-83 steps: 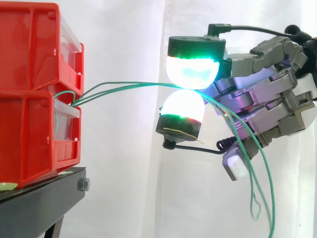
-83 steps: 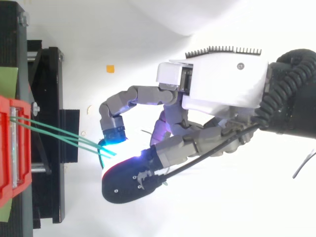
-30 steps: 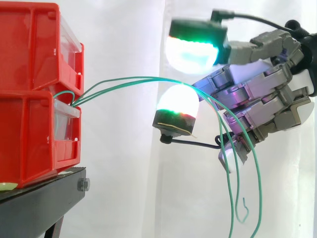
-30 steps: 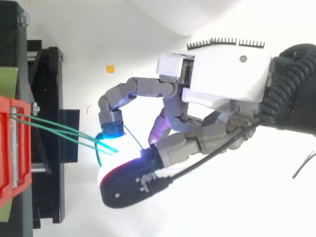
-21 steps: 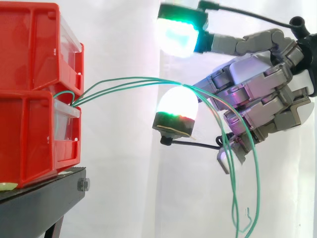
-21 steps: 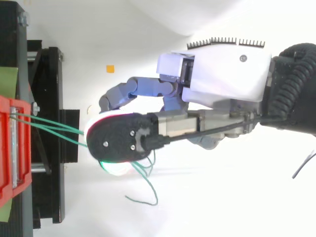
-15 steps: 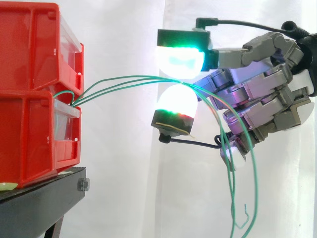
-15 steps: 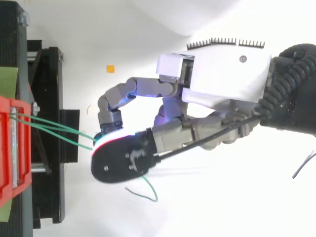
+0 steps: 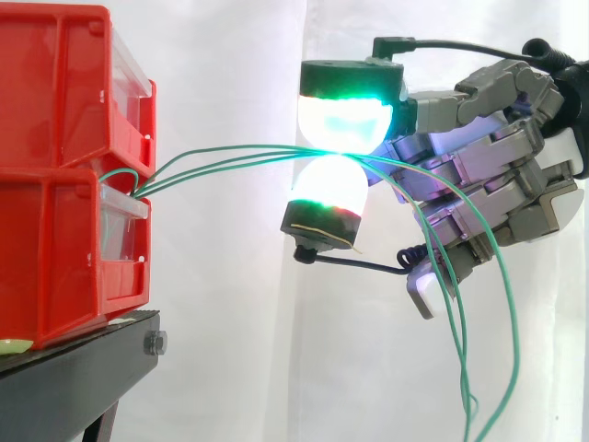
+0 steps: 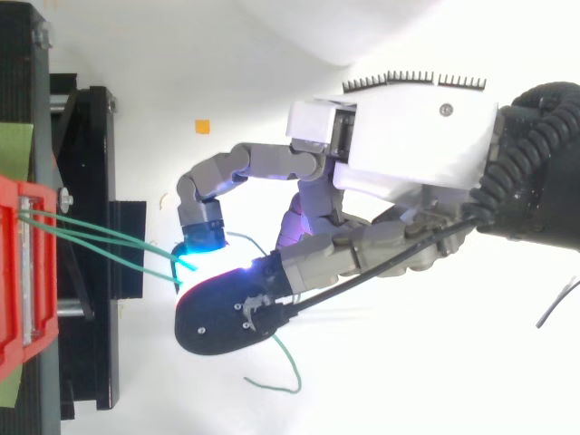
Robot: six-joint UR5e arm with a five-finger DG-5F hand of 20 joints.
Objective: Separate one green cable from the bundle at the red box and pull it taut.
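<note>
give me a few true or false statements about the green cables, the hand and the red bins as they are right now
1. The green cables come out of the lower red bin. True.
2. The hand has its fingertips spread wide with nothing between them. False: two glowing pads meet, and the green cables pass between them.
3. Past the pads, the green cables hang loose toward the bottom of the side view. True.
4. The lower red bin rests on a white table. False: it rests on a black stand.
</note>
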